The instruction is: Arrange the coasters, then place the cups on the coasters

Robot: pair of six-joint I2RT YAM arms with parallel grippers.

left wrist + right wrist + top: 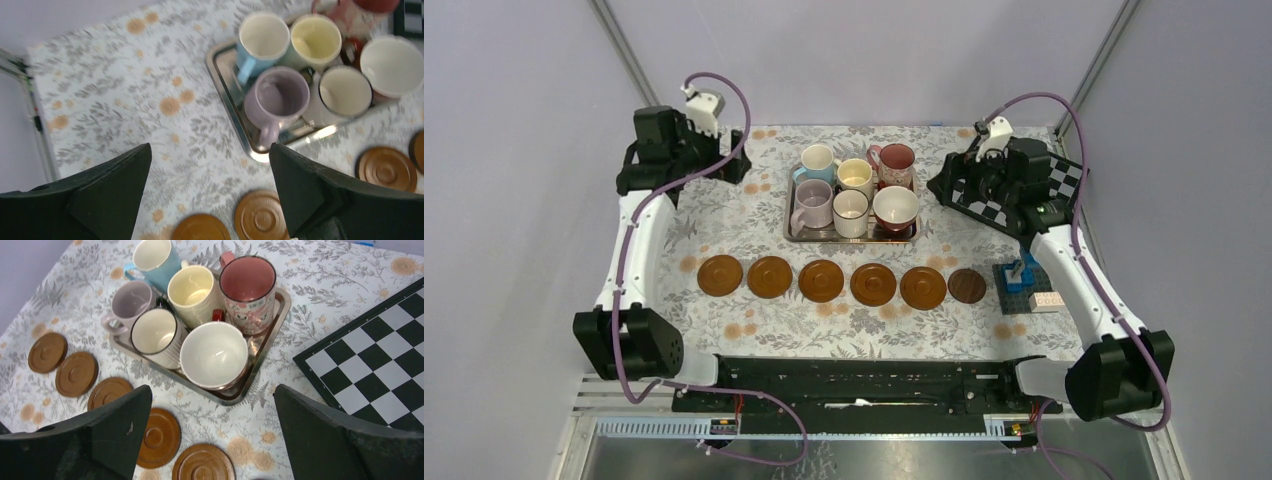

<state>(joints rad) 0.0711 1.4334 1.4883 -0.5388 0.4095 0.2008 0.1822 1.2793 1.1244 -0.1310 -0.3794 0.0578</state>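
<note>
Several brown coasters lie in a row across the table's front, from the leftmost coaster (720, 275) to a darker coaster (968, 285) at the right end. Several cups stand packed together on the silver tray (789, 228) behind the row, among them a light blue cup (263, 35), a lilac cup (277, 95), a pink cup (247, 280) and a dark red cup with a white inside (214, 354). My left gripper (210, 170) hovers open left of the tray, holding nothing. At the tray's right side my right gripper (212, 410) is open and empty too.
A black and white chessboard (380, 350) lies at the back right under my right arm. Blue toy bricks (1021, 275) and a white brick (1046, 301) sit right of the coaster row. The flowered cloth covers the table.
</note>
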